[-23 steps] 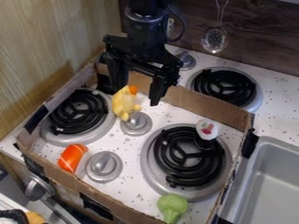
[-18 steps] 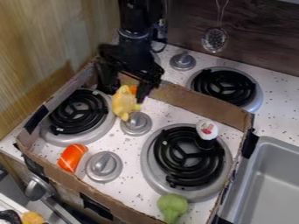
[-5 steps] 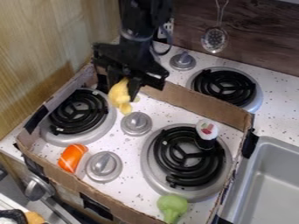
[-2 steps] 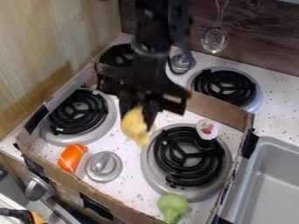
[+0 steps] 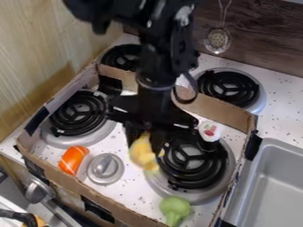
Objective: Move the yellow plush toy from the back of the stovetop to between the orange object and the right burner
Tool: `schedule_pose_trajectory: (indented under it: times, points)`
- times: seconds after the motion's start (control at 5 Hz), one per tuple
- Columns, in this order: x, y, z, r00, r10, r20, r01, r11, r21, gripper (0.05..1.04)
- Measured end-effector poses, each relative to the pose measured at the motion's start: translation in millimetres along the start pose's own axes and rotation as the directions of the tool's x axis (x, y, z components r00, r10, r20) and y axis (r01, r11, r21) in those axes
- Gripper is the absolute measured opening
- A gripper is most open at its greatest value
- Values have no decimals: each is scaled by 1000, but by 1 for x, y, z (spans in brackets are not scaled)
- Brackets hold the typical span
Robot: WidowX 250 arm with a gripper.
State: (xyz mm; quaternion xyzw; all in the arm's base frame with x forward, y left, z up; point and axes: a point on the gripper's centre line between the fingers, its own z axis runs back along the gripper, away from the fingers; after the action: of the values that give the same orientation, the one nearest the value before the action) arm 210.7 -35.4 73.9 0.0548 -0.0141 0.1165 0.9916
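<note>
Over the left edge of the near right burner [image 5: 192, 181], we see the pincer [image 5: 145, 142] clamped on the yellow toy [image 5: 142, 156], which hangs between its fingers. A second ago both were farther back, by the far wall of the cardboard frame [image 5: 222, 111]; since then they have moved toward us and to the right. The orange sushi toy [image 5: 73, 158] to the pincer's left and the green broccoli toy [image 5: 174, 208] in front of it, a little to the right, have stayed put. Close on the pincer's right, we see red and green marks on the white top of a small dark-sided toy [image 5: 210, 131] at that burner's back edge. The frame, with black tape at its corners, stands around the pincer on the speckled white surface [image 5: 135, 195] and encloses these toys, the near right burner, a left burner [image 5: 82, 114] and, left and forward of the pincer, a silver knob [image 5: 105, 168]. Well to the pincer's right we find the grey sink [image 5: 275, 181]; behind it and to the right, a slotted spoon [image 5: 218, 40] hangs against the dark wood wall [image 5: 260, 46].
</note>
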Motion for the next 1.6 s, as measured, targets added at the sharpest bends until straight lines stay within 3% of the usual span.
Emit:
schedule_pose_trajectory:
  times: [0.4, 0.6, 0.8, 1.0, 1.2, 1.6]
  points:
    - [18, 1, -34, 996, -72, 56, 75, 996, -52, 286]
    - [30, 7, -48, 994, -99, 53, 102, 993, -56, 347]
    - [36, 13, -57, 991, -127, 51, 131, 989, -66, 654]
    - [37, 14, -59, 995, -87, 39, 90, 992, -86, 918]
    - [36, 15, -59, 998, -56, 34, 59, 995, -80, 995]
    - [29, 18, -32, 999, -21, 32, 21, 1000, -9, 996]
